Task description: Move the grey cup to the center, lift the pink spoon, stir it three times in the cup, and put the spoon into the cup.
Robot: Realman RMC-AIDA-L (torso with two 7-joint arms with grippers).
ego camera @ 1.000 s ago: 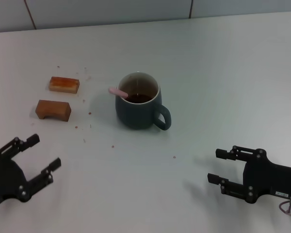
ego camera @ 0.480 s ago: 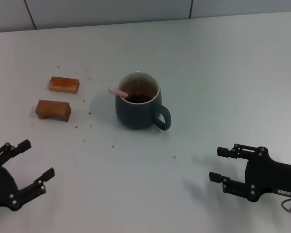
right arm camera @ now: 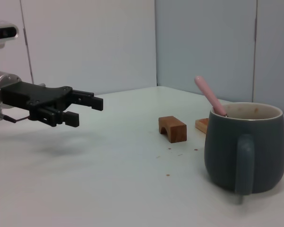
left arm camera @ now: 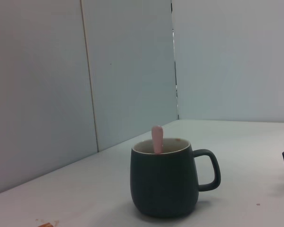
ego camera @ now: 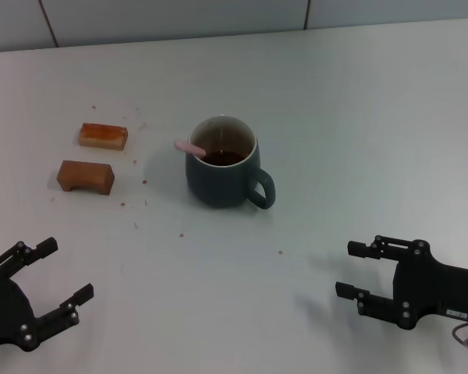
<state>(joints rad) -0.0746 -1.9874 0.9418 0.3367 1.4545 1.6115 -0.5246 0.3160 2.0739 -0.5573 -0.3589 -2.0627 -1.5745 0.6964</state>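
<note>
The grey cup (ego camera: 222, 165) stands upright mid-table, handle toward the front right. It also shows in the left wrist view (left arm camera: 164, 182) and in the right wrist view (right arm camera: 244, 146). The pink spoon (ego camera: 190, 146) stands in the cup, its pink handle leaning over the left rim; it shows in the left wrist view (left arm camera: 156, 139) and in the right wrist view (right arm camera: 209, 94). My left gripper (ego camera: 58, 270) is open and empty at the front left, far from the cup. My right gripper (ego camera: 349, 269) is open and empty at the front right.
Two brown wooden blocks lie left of the cup, one (ego camera: 104, 135) farther back and an arched one (ego camera: 86, 177) nearer. Small crumbs dot the table (ego camera: 335, 117) around them. A tiled wall runs along the back.
My left gripper drew back toward the front left corner, then shifted slightly right. The right gripper, cup and spoon stay put.
</note>
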